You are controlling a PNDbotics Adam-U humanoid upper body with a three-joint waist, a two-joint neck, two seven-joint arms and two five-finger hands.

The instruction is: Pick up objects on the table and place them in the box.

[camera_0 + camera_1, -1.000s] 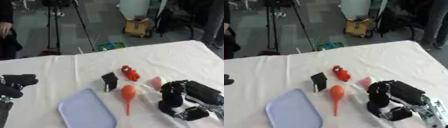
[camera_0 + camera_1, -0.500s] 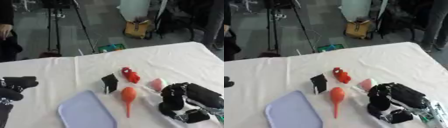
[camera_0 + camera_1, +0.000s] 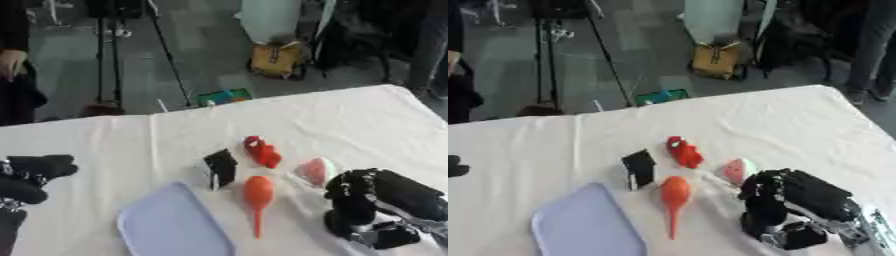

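On the white cloth lie a red toy (image 3: 262,151), a small black block with a white side (image 3: 220,167), an orange carrot-shaped thing (image 3: 257,197) with its thin end toward me, and a pink rounded thing (image 3: 313,171). A pale lilac tray (image 3: 171,228) sits at the lower left of them. My right hand (image 3: 378,205) hovers at the lower right, just beside the pink thing, its fingers curled with nothing seen in them. My left hand (image 3: 30,176) hovers at the left edge with mostly open fingers, far from the objects.
The white table (image 3: 350,120) ends at the far side, where a tripod (image 3: 114,55), a yellow bag (image 3: 275,59) and a green item (image 3: 222,96) stand on the floor. A person (image 3: 13,65) stands at the far left.
My right hand has drawn slightly lower and toward me. The whole picture has shifted a little; the objects keep their places on the cloth.
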